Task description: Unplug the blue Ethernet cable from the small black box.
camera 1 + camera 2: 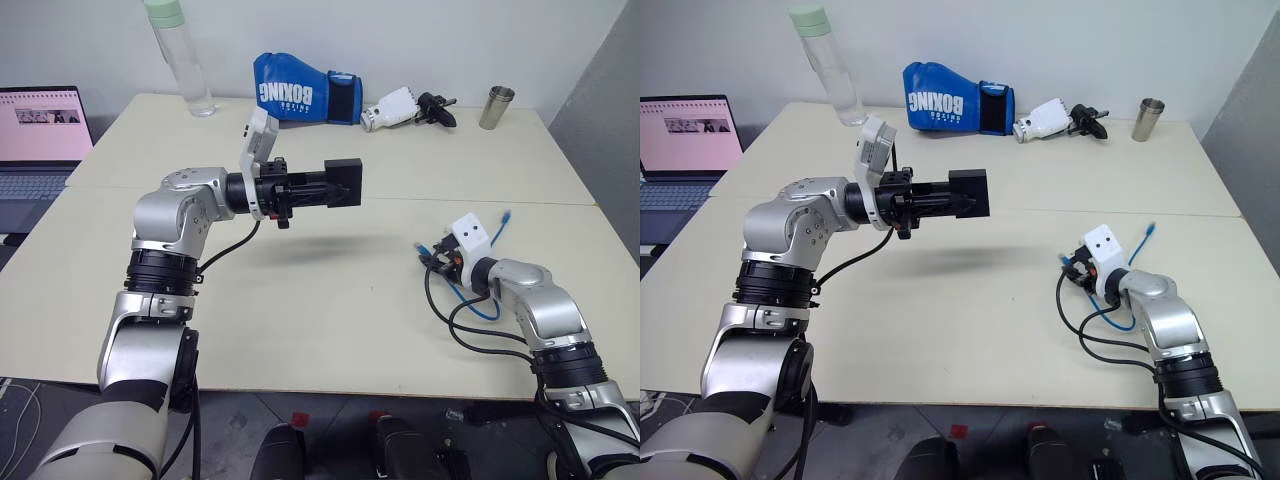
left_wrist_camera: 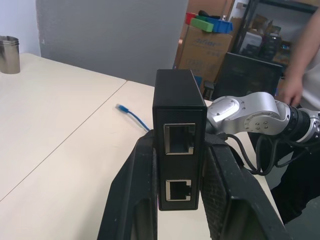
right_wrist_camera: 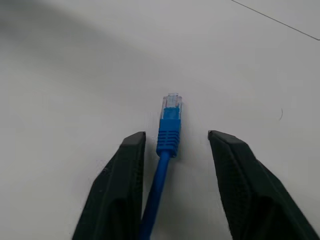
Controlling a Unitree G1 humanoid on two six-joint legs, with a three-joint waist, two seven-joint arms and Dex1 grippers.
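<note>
My left gripper (image 1: 322, 187) is shut on the small black box (image 1: 344, 182) and holds it level above the middle of the table. Seen from the left wrist, the box (image 2: 177, 100) stands on edge between the fingers (image 2: 135, 195), and both of its ports are empty. The blue Ethernet cable (image 1: 482, 306) lies on the table at the right, one clear plug (image 1: 506, 215) pointing toward the far edge. My right gripper (image 3: 176, 134) rests low on the table, open, with the cable's other plug (image 3: 170, 107) lying loose between its fingers.
At the back of the table are a blue boxing glove (image 1: 300, 95), a clear bottle (image 1: 180, 55), a white and black device (image 1: 405, 108) and a metal cup (image 1: 496, 107). A laptop (image 1: 40, 140) stands off the left edge. A person (image 2: 305, 50) stands beyond the right side.
</note>
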